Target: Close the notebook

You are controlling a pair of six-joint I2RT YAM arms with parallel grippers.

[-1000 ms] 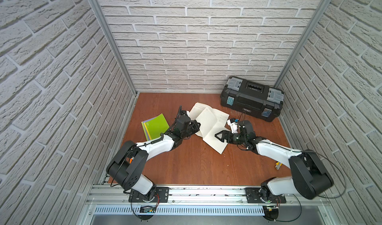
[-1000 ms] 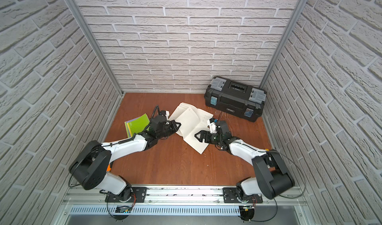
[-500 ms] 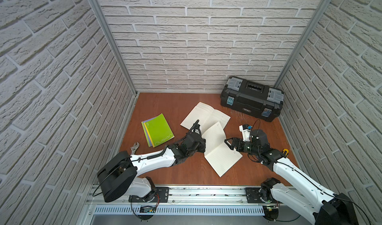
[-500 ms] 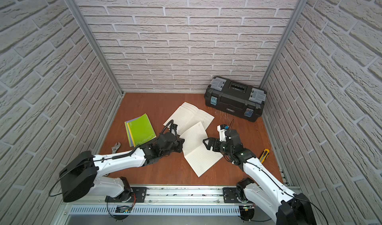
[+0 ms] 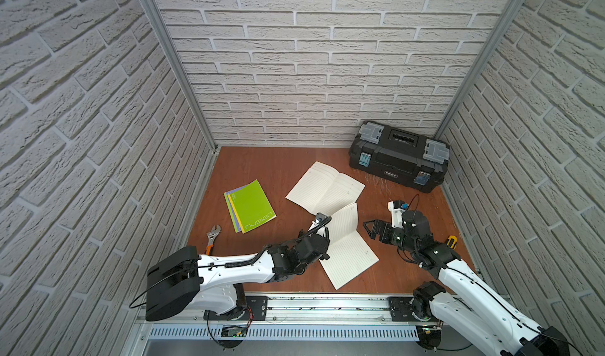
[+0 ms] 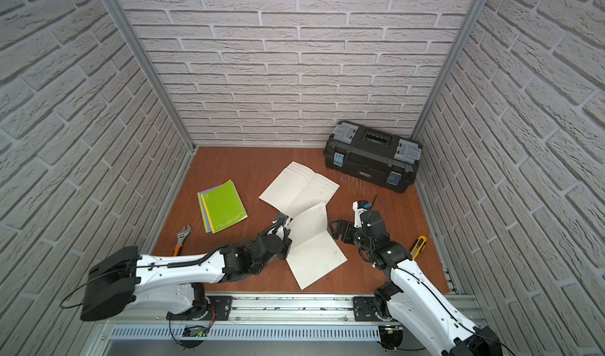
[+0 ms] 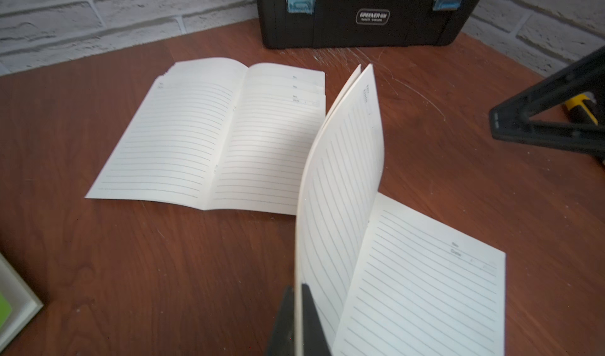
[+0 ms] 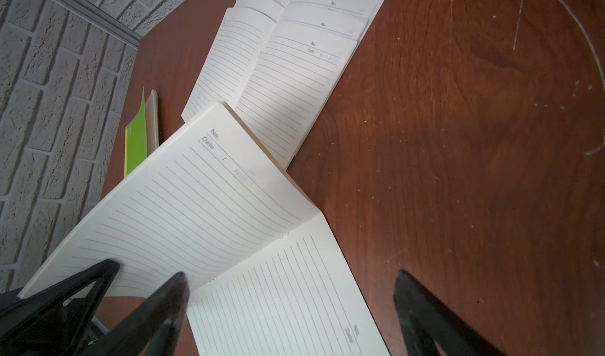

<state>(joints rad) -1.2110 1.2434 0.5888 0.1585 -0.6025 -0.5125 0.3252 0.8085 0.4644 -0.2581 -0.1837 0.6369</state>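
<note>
Left wrist view: notebook (image 7: 409,272), front-middle of table (image 5: 278,167), has one leaf pinched upright by left gripper (image 7: 299,292). Right gripper (image 5: 367,229) is held spread wide beside it. Second open notebook (image 5: 324,187) and toolbox (image 5: 397,161) are seen behind.

notebook (image 7: 409,272) partly beyond left wrist view

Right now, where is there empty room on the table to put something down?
Bare wood lies along the back wall, between the green notebook and the toolbox. More lies at the front, between the half-lifted notebook and the right arm. The middle is crowded: the flat open notebook, the left gripper pinching a page, the open right gripper.
</note>
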